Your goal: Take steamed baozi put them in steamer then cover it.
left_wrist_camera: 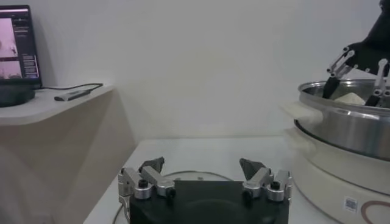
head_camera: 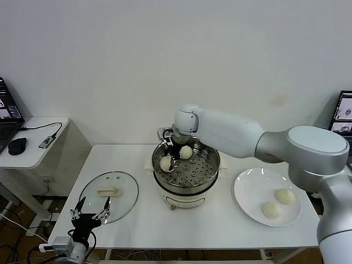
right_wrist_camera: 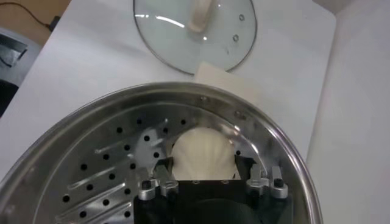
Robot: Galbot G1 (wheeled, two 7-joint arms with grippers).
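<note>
Right pincer (right_wrist_camera: 207, 182) spread wide around a baozi (right_wrist_camera: 201, 155) inside the steamer (right_wrist_camera: 91, 140), grip released.

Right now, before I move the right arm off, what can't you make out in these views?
- Whether the right hand has let go of the bun: its fingers flank it closely in the right wrist view.
- The second bun in the steamer: outside the right wrist view.
- Lid: mostly hidden by the left hand in the left wrist view.
</note>
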